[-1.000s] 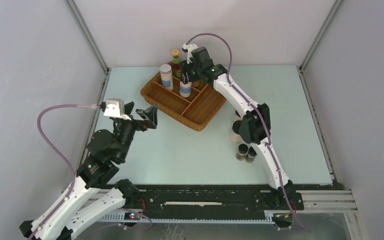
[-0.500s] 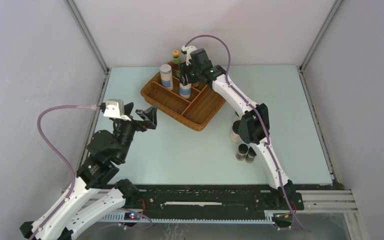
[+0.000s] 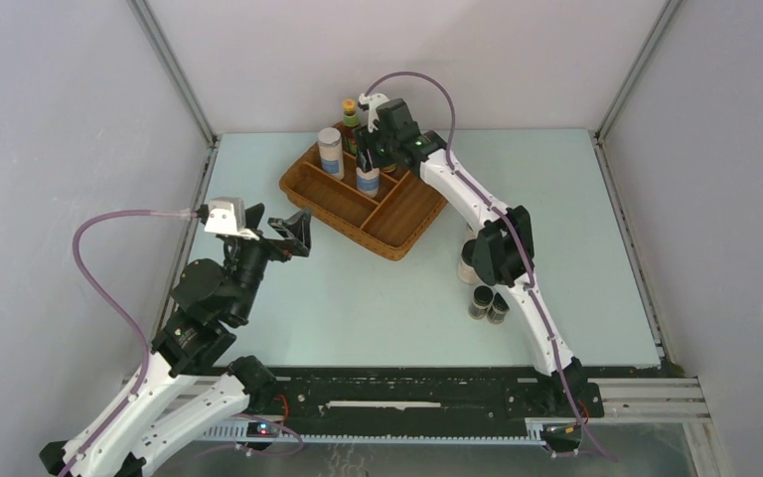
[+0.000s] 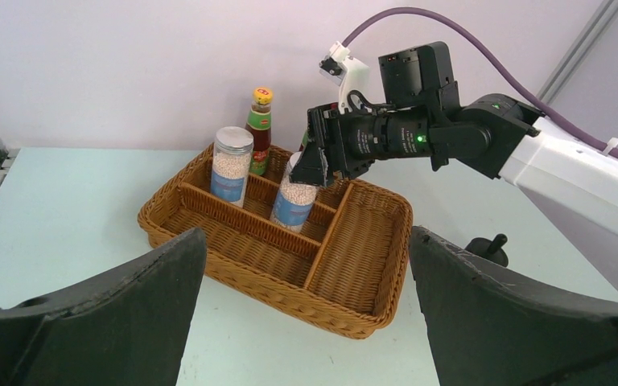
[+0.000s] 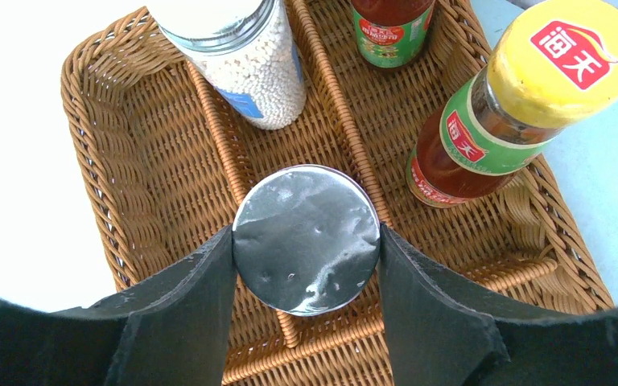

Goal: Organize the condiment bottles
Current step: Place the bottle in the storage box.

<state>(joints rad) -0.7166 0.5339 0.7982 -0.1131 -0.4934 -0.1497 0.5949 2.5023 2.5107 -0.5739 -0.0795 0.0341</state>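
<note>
Jaws of the right claw (image 5: 306, 241) are closed partway on the silver lid of a blue-labelled jar (image 4: 294, 205), holding it upright in the wicker tray (image 4: 354, 310), close to a divider. I can't tell whether its base rests yet. Its twin jar (image 4: 231, 165) stands just beside, with two sauce bottles (image 5: 499, 112) behind. The left claw (image 3: 293, 231) gapes wide, empty, near the tray. Placing looks underway. Next, I'd judge: seat it clear of the divider, release, then fetch the vials (image 3: 488, 303) from the worktop (image 3: 358, 298).
</note>
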